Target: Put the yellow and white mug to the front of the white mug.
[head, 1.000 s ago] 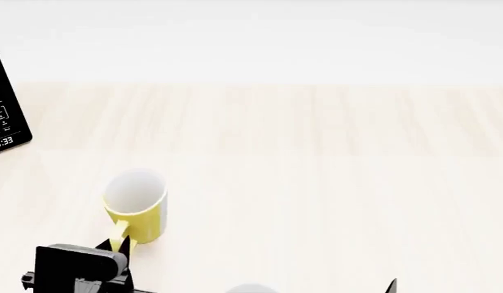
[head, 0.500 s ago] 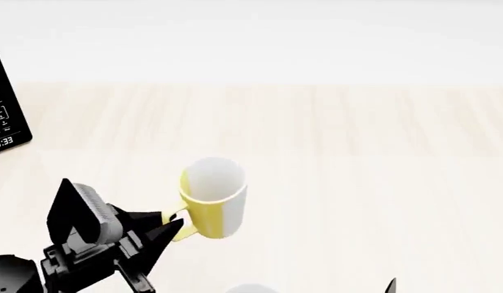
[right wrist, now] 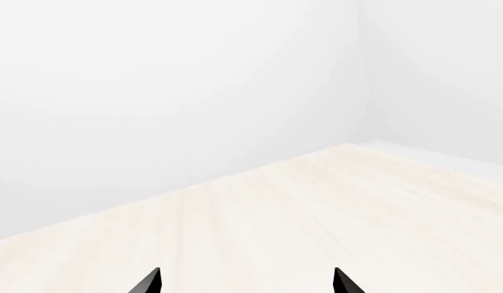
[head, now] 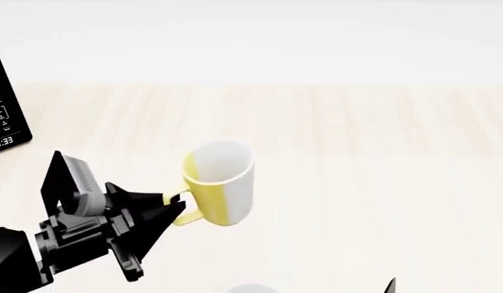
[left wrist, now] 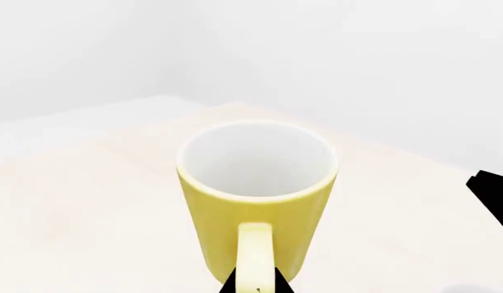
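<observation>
Left gripper [head: 176,210] pinching the yellow loop handle of the yellow and white mug [head: 220,190], which is upright and appears lifted clear of the pale wooden table [head: 382,183]. In the left wrist view the mug's yellow side [left wrist: 256,213] and white inside show, and the black fingertips [left wrist: 235,284] are cut off at the frame edge. White mug [head: 249,288]: only a sliver of rim visible at the head view's lower edge, nearer the robot than the held mug. Right gripper [right wrist: 246,282]: two dark tips spread apart, nothing between them. A black panel [head: 5,104] with white markings, too small to read, is cropped at the left edge.
</observation>
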